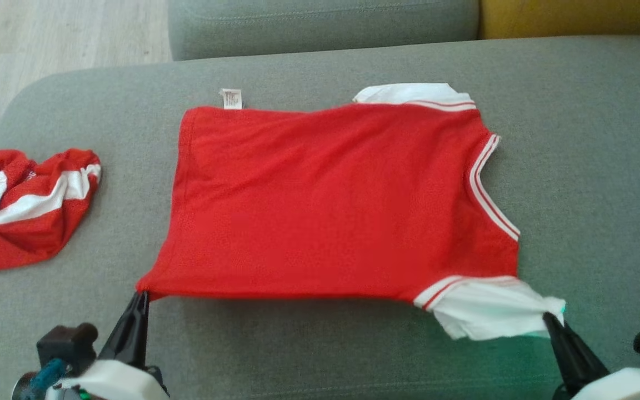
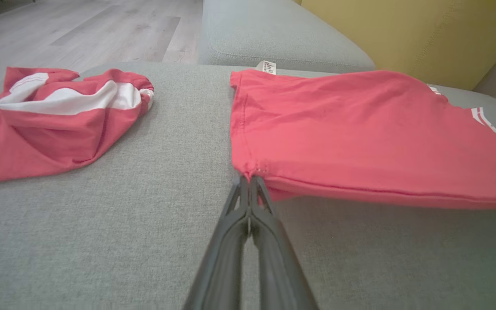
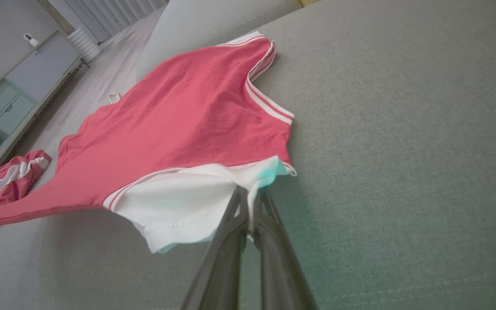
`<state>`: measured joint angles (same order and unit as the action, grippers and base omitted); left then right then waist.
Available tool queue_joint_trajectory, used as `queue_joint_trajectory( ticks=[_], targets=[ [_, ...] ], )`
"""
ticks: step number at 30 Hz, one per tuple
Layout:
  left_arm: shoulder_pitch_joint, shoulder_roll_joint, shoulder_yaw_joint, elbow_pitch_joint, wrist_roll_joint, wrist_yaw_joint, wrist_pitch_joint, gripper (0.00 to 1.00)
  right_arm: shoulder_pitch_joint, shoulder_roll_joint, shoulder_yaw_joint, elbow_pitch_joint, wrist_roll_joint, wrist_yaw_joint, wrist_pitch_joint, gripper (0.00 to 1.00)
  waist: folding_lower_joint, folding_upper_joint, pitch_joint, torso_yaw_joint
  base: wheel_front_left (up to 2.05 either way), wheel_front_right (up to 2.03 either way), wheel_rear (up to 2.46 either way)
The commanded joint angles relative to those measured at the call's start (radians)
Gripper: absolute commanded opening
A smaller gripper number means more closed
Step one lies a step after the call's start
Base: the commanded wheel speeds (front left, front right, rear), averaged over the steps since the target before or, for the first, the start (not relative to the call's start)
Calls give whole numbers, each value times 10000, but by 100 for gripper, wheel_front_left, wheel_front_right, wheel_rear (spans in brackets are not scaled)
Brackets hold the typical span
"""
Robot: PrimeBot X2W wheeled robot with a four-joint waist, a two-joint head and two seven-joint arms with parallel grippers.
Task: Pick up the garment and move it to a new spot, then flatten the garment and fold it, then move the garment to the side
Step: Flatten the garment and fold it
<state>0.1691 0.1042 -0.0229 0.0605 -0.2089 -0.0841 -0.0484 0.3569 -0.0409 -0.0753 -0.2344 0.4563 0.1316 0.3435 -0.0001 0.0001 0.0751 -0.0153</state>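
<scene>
On grey sofa, left gripper clamps hem of red shirt, right gripper clamps sleeve; crumpled cloth lies left.

Nothing legible: one small care tag, print too fine to read.

A white care tag sticks out from the far edge of the red garment, close to its hem corner. It carries rows of reddish print, but the lettering is too small and soft to make out in any view. Over on the crumpled second garment a speck of white marking sits on a red fold, and that is blurred too. No brand, number or sign can be read.
</scene>
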Motion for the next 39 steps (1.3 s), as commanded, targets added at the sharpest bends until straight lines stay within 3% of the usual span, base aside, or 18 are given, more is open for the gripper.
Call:
queue_joint_trajectory(
  ticks=[1,11,27,39],
  targets=[
    [-166,192,327,-510,-72,126,161,0,-151,-99,91,-418,9,-9,123,0,1,-1,-46,-5,0,0,0],
    [340,197,129,-1236,-261,241,1273,0,-527,-95,19,54,-91,-9,705,0,1,-1,-84,3,0,0,0],
    [-1618,801,-253,-163,-1296,-230,3272,0,-3694,-213,158,2403,-184,-9,1475,0,1,-1,992,104,0,0,0],
    [-2996,1289,-293,408,-1836,-357,3562,0,-5813,-582,363,3919,234,-9,1132,0,1,-1,1654,104,0,0,0]
  ],
)
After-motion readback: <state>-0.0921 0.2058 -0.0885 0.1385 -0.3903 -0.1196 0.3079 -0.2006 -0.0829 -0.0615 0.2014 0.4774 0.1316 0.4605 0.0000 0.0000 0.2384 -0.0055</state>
